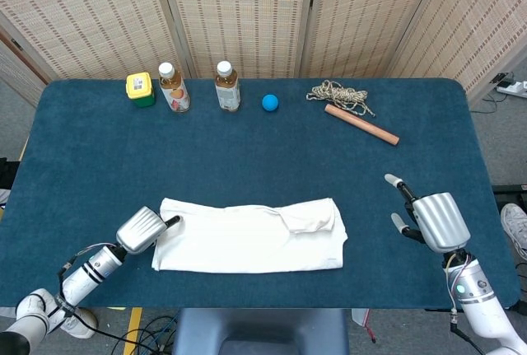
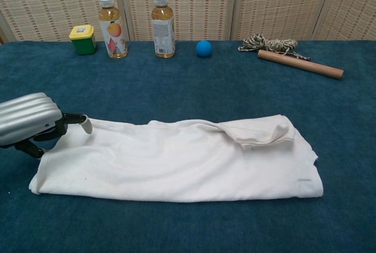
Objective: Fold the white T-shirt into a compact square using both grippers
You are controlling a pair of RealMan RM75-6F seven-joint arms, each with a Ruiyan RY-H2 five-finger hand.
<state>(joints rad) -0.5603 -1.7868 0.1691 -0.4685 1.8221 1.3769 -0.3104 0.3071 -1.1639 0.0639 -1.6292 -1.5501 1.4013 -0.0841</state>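
1. Two hands were in play: the left hand (image 2: 29,121) sat at the left end of the white T-shirt (image 2: 176,162), one finger over the cloth's upper corner and the rest hidden, so whether it had a hold I could not tell.
2. At lower right of the head view, the right hand (image 1: 432,219) hovered apart from the shirt, fingers spread, holding nothing.
3. Folding well probably called for gripping both left corners and carrying them evenly across.
4. Under the shirt lay a blue table (image 1: 247,157); along its upper edge stood a green jar (image 1: 140,90), two bottles (image 1: 173,87), a blue ball (image 1: 270,102), a rope (image 1: 339,94) and a wooden stick (image 1: 362,124).
5. Woven screens (image 1: 247,9) closed the top of the frame.
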